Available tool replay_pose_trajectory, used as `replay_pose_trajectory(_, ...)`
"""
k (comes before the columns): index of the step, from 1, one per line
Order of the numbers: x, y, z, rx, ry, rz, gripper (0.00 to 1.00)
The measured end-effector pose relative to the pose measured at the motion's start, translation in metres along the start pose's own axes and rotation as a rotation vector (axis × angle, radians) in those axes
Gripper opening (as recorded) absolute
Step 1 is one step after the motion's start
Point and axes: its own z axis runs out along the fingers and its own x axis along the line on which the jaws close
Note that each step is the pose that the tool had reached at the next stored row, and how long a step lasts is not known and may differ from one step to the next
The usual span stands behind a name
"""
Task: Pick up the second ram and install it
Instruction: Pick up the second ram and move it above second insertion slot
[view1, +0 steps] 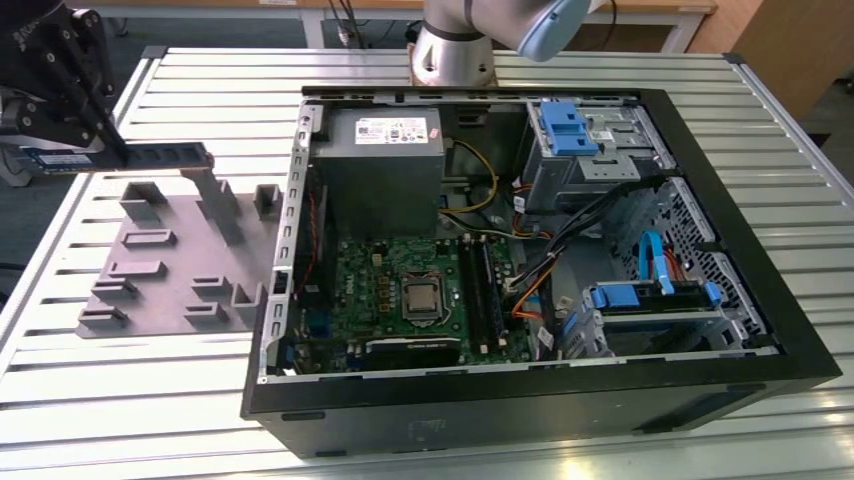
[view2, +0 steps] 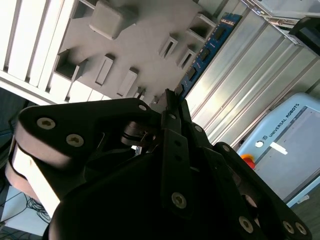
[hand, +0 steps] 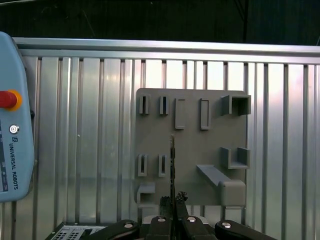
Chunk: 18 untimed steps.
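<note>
Gripper (view1: 110, 155) with second ram (view1: 171, 157) above grey holder (view1: 167, 262)

**Ribbed Metal, Matt Plastic**

The counter (view1: 174, 400) is bare ribbed metal with a satin sheen. The holder block (view1: 160, 270) is smooth grey plastic — matt throughout. The second ram (view2: 208, 52) is blue circuit board with dark chips (view2: 204, 52). The pincer (hand: 172, 199) is matt black — its screw heads (view2: 178, 200) bright metal.

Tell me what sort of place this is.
Probably a robotics lab bench for PC assembly: a slatted aluminium table, an open computer case, a grey holder block and the gripper holding the second ram.
</note>
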Motion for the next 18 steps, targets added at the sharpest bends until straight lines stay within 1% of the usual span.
replay_pose_trajectory(18, 0.0001, -0.0121, 0.0000, 0.0001, -0.0001, 0.000, 0.14)
